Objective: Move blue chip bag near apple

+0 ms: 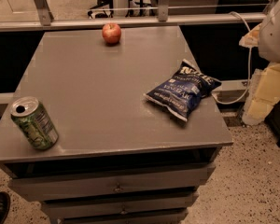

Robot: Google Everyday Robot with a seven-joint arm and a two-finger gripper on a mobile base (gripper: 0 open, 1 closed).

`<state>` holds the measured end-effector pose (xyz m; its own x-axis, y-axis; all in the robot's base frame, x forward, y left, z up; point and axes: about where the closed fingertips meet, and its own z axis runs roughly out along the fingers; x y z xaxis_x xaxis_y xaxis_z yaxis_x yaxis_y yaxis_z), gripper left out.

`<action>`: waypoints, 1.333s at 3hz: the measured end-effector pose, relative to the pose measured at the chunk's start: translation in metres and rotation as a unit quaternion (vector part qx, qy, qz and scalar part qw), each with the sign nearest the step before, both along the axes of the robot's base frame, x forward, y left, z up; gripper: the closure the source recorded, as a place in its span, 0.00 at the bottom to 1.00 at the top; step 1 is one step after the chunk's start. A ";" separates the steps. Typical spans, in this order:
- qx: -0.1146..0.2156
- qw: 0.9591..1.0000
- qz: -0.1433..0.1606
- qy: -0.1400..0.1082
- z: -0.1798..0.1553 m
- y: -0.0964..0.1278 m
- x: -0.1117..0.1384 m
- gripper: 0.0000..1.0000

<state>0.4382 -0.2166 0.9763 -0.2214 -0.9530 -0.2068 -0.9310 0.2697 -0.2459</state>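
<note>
Grey cabinet top [98,101]: the blue chip bag [183,91] lies flat by the right edge, unheld, well apart from the far apple [111,33]. The gripper is in view below the white arm [276,31] at right, wide open and empty.

Grey bench [107,101]; red apple [111,33] with yellowish patch; navy bag [183,90] lettered in white, white crimped ends. Green can [34,123], pale markings, silver top. White gripper [276,29] at upper right edge.
</note>
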 end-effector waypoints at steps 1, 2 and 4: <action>0.001 1.000 0.000 -0.002 0.000 0.000 0.001 0.00; 0.031 0.999 0.006 -0.006 -0.023 0.005 0.032 0.00; 0.123 0.992 -0.007 -0.021 -0.065 0.021 0.103 0.00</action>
<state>0.5407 -0.1959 0.9114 -0.2212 -0.8694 -0.4419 -0.9171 0.3395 -0.2089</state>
